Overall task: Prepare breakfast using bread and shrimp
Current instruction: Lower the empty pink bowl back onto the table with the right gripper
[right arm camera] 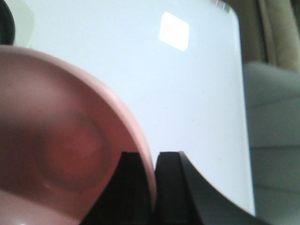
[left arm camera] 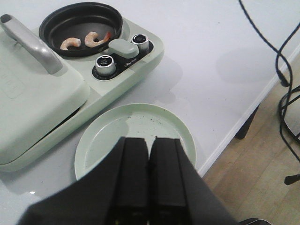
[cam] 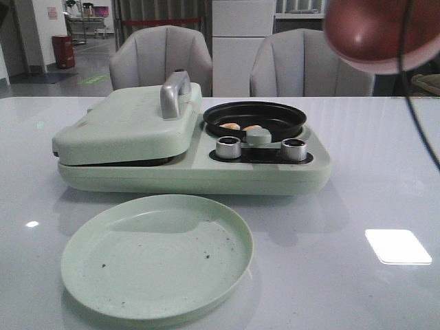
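**Inspector:** Location of the small curled pink-and-white shrimp (left arm camera: 70, 43)?

**Assessor:** Lying side by side in the black round pan (cam: 256, 110) at the right end of the pale green breakfast maker (cam: 192, 172), behind its two silver knobs. No bread sighted; possibly under the closed lid (cam: 124, 124), cannot tell.

**Inspector:** State of the tools?

**Assessor:** Left gripper (left arm camera: 150, 150) pressed together, empty, hanging over the pale green round plate (cam: 157, 258) just in front of the maker. Right gripper (right arm camera: 152, 164) pinching the rim of a pink round bowl (right arm camera: 61, 140), raised above and right of the maker.

**Inspector:** Deciding relation?

**Assessor:** Pan beyond and right of the left gripper, nearer the right arm. Judged: right occupied, so a forward, rightward reach for the left, opening first.
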`<state>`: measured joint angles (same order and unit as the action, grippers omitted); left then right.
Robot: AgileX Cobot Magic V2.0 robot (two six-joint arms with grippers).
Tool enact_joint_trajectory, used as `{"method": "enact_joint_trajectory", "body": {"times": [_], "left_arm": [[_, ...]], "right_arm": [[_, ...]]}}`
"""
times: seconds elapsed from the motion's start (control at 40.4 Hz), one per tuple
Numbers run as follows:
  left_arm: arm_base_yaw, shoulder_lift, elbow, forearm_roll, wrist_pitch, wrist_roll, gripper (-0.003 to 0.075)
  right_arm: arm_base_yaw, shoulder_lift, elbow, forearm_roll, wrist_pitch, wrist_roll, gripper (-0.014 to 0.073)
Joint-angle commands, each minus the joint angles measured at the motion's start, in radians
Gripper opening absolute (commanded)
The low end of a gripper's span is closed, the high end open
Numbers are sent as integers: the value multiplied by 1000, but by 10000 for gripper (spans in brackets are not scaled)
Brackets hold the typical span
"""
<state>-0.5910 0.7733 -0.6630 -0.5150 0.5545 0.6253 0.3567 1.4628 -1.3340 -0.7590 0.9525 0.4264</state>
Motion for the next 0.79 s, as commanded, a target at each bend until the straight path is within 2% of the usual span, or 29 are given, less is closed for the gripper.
{"method": "enact_joint_trajectory", "body": {"times": [0.0,0.099,0.198,0.322,0.421,0.52,0.768], "left_arm": [[1,-3,-28,-21,-66,-8,101],[1,-3,-28,-21,-66,-8,101],[1,-3,-28,-21,-66,-8,101],[1,-3,-28,-21,-66,-8,101],[1,-3,-28,-21,-66,-8,101],[1,-3,-28,-21,-66,-8,101],[1,-3,-28,-21,-66,-8,101]], "right_arm": [[-135,-99,79,89,-116,-29,43],[-273,-116,161,276,-187,-111,43],[-407,-107,220,475,-243,-255,43],[-534,-72,273,743,-257,-469,43],[-592,-25,292,915,-254,-599,43],[-611,37,293,998,-258,-654,43],[-611,173,293,1002,-295,-654,73]]}}
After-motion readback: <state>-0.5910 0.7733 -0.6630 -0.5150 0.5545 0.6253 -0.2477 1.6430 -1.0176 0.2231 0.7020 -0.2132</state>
